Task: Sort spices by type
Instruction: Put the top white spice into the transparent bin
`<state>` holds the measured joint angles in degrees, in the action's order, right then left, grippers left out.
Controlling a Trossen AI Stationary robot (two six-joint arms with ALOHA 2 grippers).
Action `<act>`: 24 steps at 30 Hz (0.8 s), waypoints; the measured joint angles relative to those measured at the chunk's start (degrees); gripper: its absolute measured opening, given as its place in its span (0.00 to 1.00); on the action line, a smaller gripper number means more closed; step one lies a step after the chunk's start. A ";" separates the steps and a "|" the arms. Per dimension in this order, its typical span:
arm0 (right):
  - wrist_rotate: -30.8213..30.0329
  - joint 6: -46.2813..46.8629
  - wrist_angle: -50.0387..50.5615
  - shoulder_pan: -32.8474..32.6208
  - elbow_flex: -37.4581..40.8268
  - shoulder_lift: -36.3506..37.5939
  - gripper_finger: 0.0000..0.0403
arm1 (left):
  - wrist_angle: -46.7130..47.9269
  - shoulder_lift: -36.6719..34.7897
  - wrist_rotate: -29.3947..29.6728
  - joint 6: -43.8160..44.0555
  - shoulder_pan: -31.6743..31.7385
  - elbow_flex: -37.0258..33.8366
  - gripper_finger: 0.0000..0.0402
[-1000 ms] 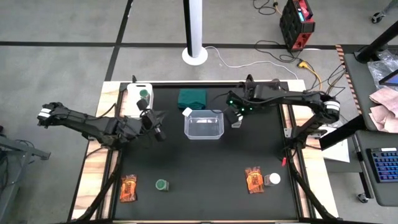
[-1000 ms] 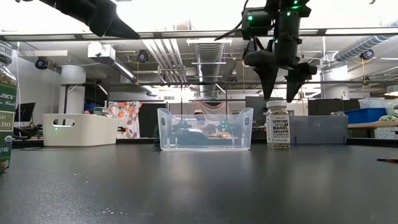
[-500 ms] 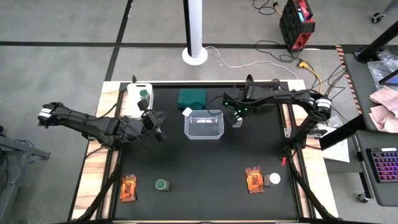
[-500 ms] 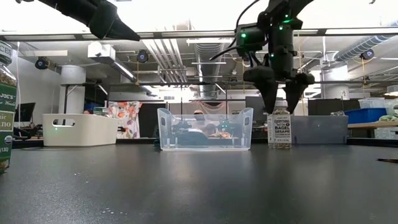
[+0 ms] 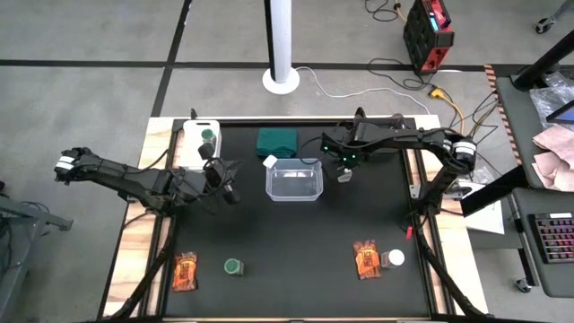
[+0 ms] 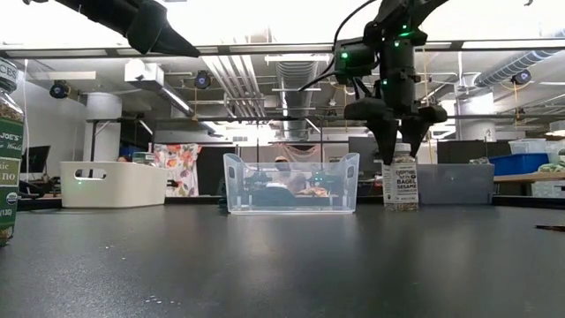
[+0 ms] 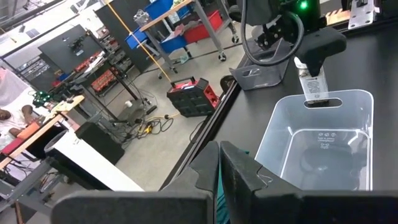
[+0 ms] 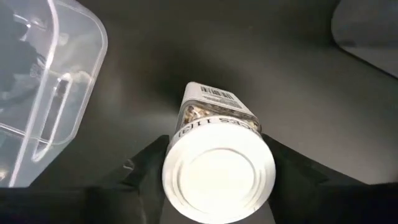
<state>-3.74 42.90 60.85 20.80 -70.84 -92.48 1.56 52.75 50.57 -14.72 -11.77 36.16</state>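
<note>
A clear jar with a white lid (image 6: pixel 401 184) stands upright on the black table just right of the clear bin (image 5: pixel 294 179). My right gripper (image 6: pixel 400 157) points down over it, shut on its top. My left gripper (image 5: pixel 231 190) hovers shut and empty left of the bin. A small flat white piece lies at the bin's far left corner, and another white-lidded jar stands near the front right beside an orange packet (image 5: pixel 366 258). A second packet (image 5: pixel 186 270) and a green-lidded jar (image 5: pixel 232 266) sit at the front left. Another green-lidded jar (image 5: pixel 207 135) is in the white tub (image 5: pixel 192 130). My right gripper has the jar's white lid (image 8: pixel 217 171) pinched between its two fingers, one on each side of the rim. The fingers (image 8: pixel 146 165) come from above, pointing down. The jar stands upright with its base on the table.
A dark green block (image 5: pixel 277 141) lies behind the bin. In the low view the green-lidded jar (image 6: pixel 7 159) looms at the left edge. A grey box (image 6: pixel 450 184) stands behind the held jar. The middle of the table in front of the bin is bare.
My right gripper has come down over the white-lidded jar, and its fingers have closed from wide apart onto the lid. The jar has stayed standing on the table.
</note>
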 joint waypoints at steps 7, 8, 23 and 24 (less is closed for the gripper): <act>-0.18 0.61 3.04 0.04 -1.00 1.95 0.50 | 0.01 0.00 -0.08 0.00 0.00 0.00 0.00; -0.45 0.35 4.34 0.04 -2.11 2.42 0.50 | 0.03 0.00 -0.09 0.00 0.00 0.00 0.00; -0.65 -0.61 3.43 -4.28 -18.06 4.19 0.50 | -1.85 0.00 -0.09 -0.39 0.00 0.00 0.00; -0.60 -0.39 3.00 -4.68 -18.63 4.19 0.50 | -1.85 0.00 -0.09 -0.42 0.00 0.00 0.00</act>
<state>-4.34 42.50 63.85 16.11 -89.47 -88.29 -0.30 52.75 50.48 -15.14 -11.77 36.16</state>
